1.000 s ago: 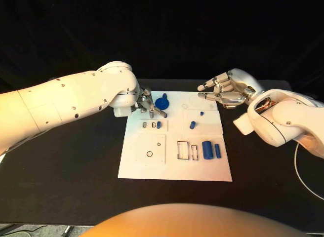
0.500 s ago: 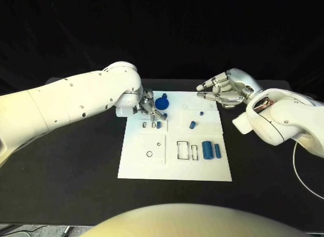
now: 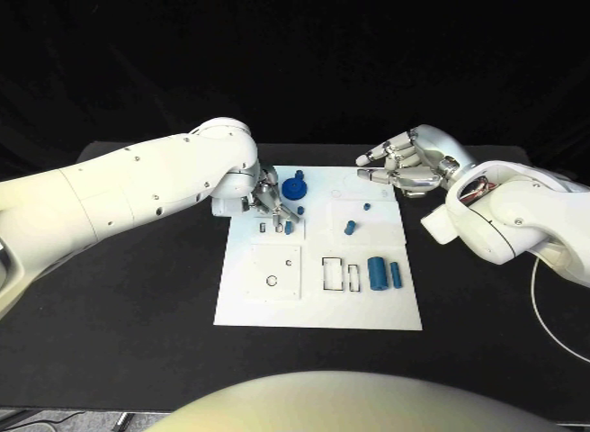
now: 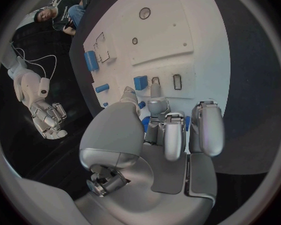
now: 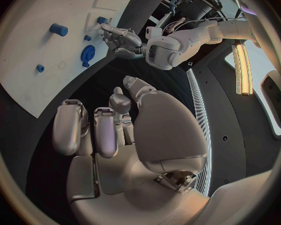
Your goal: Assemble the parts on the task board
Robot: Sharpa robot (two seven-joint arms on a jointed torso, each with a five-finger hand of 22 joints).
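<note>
Misalignment threatens: left hand (image 3: 272, 200), apparently not yet pinching a small blue part (image 4: 140, 82) at the task board's (image 3: 318, 310) ten o'clock slots (image 3: 280, 229), may jam it; right hand (image 3: 406, 162) hovers empty, fingers apart.

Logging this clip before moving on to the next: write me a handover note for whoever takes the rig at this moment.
Left hand: over the task board's far left part, fingers down by the small slots; whether it holds a part I cannot tell.
Right hand: off the board's far right corner, fingers curled, holding nothing.
Parts: large round blue piece near the left hand, small ones mid-board, two blue cylinders beside the rectangular slot.
Done: cannot tell.
Left: the rectangular and round recesses look unfilled.
</note>
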